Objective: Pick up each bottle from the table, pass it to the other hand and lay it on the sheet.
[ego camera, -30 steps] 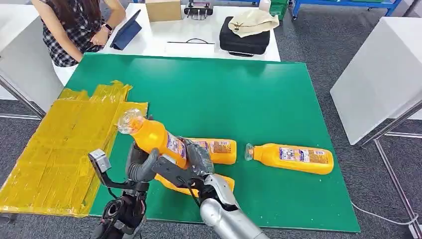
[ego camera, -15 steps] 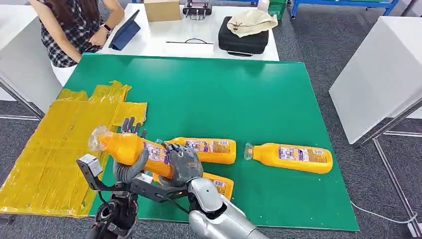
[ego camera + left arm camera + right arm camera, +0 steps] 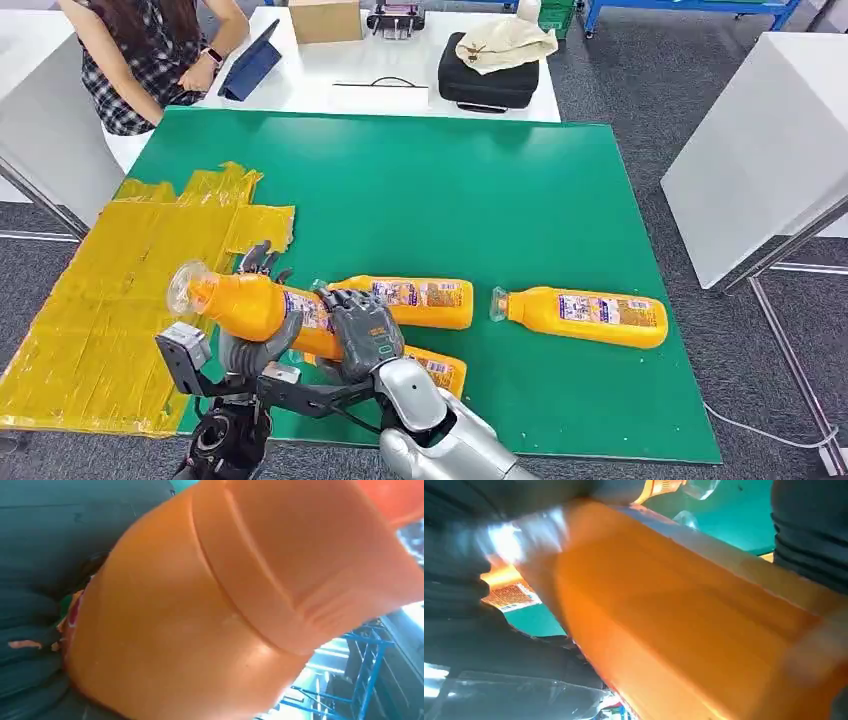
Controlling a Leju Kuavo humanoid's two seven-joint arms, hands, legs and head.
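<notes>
The right hand [image 3: 362,335] wraps around the back half of an orange bottle [image 3: 255,305] and holds it up over the near edge of the green mat [image 3: 480,190]. The left hand [image 3: 255,330] cups the same bottle from below, near its neck, with dark fingertips [image 3: 258,258] showing behind it. So both hands hold one bottle, and this looks like the pass from one hand to the other. The bottle lies almost flat, with its clear cap end pointing toward the yellow sheet [image 3: 110,300], which is just beside it. I think the next move needs the right hand to let go only once the left hand has a firm hold, and then the left arm can carry the bottle over the sheet and lay it down. Three more bottles lie on the mat: one just behind the hands [image 3: 420,300], one partly hidden under the right arm [image 3: 440,370], and one well apart to the right [image 3: 585,318]. Both wrist views are so close that the bottle is a blur of orange, so I cannot tell how tight each hold is
</notes>
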